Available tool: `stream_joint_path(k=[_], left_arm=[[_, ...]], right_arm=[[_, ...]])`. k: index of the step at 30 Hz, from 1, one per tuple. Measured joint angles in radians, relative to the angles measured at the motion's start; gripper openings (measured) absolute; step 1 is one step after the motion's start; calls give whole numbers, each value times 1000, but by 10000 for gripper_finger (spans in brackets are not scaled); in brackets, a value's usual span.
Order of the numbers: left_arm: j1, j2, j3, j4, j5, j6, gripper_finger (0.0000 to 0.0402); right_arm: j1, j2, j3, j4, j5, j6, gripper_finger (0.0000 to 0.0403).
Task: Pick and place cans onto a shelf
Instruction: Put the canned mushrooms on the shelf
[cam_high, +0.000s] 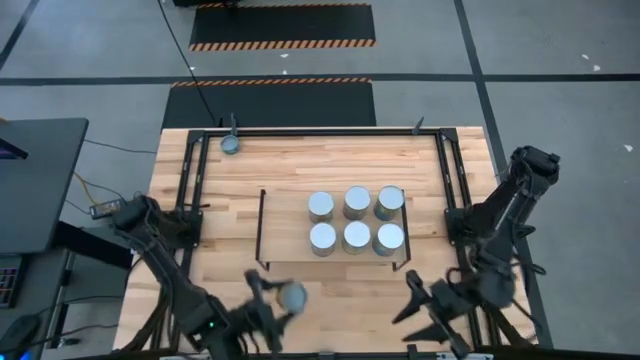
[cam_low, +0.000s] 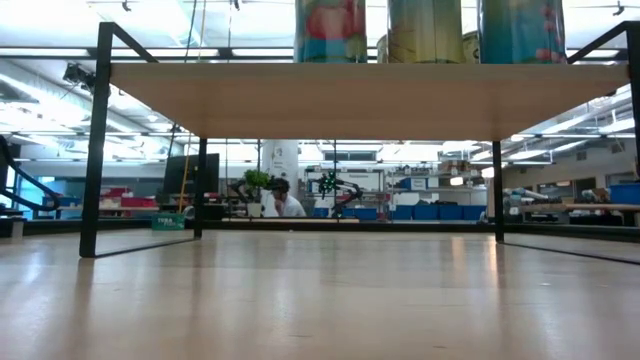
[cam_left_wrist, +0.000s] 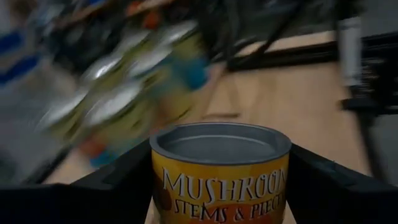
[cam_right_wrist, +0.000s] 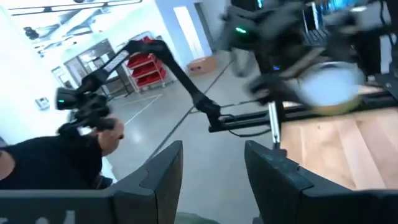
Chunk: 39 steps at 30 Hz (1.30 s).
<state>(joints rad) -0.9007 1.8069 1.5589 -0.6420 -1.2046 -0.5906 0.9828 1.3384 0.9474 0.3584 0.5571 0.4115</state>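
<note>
left pincer (cam_left_wrist: 221, 186) grips a mushroom can (cam_left_wrist: 221, 168) by its sides: rigid, probably hefty, slick metal, so squeeze mid-body. right pincer (cam_right_wrist: 211, 168) is part open, empty.

Shiny metal-topped cans (cam_high: 357, 219) with glossy paper labels on smooth light-wood shelf (cam_high: 285, 238); matt black jaws.

Shelf (cam_high: 290, 225) at worktop (cam_high: 330, 160) centre. Six cans (cam_high: 357, 202) on shelf's right part, two rows of three. Seventh can (cam_high: 231, 144) near worktop's far left corner. Eighth can (cam_high: 292, 296) between left gripper (cam_high: 275, 300) fingers, before shelf. Right gripper (cam_high: 425, 305) right of it, empty.
</note>
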Motion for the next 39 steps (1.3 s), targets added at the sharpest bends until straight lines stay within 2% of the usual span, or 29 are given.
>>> stream_joint_path(k=[3, 6, 9, 15, 20, 24, 28, 31, 35, 39], left_arm=[[29, -27, 0, -263, -2, -301, 290], [81, -39, 0, -391, 40, -426, 290], [147, -65, 0, -414, 93, -421, 290], [292, -98, 0, -443, 287, -315, 290], [303, -153, -4, -439, 276, -287, 290], [256, -257, -90, -419, 224, -353, 290], [220, -383, -243, -280, 204, -358, 290], [202, -465, -380, 8, 237, -156, 290], [234, -505, -541, 400, 365, 147, 290], [300, -500, -630, 521, 411, 215, 290]], right_arm=[[54, 0, 0, 17, 54, -47, 180], [90, 0, 0, 15, 109, -73, 180], [109, 0, 0, 8, 140, -82, 180], [129, 0, -1, -9, 156, -81, 180], [150, 1, -1, -66, 158, -27, 180], [169, 1, -1, -93, 161, -3, 180], [178, 1, -1, -99, 174, -7, 180], [177, 1, -1, -104, 194, -14, 180], [166, 1, -1, -104, 194, -14, 180], [152, 2, -1, -102, 195, -11, 180]])
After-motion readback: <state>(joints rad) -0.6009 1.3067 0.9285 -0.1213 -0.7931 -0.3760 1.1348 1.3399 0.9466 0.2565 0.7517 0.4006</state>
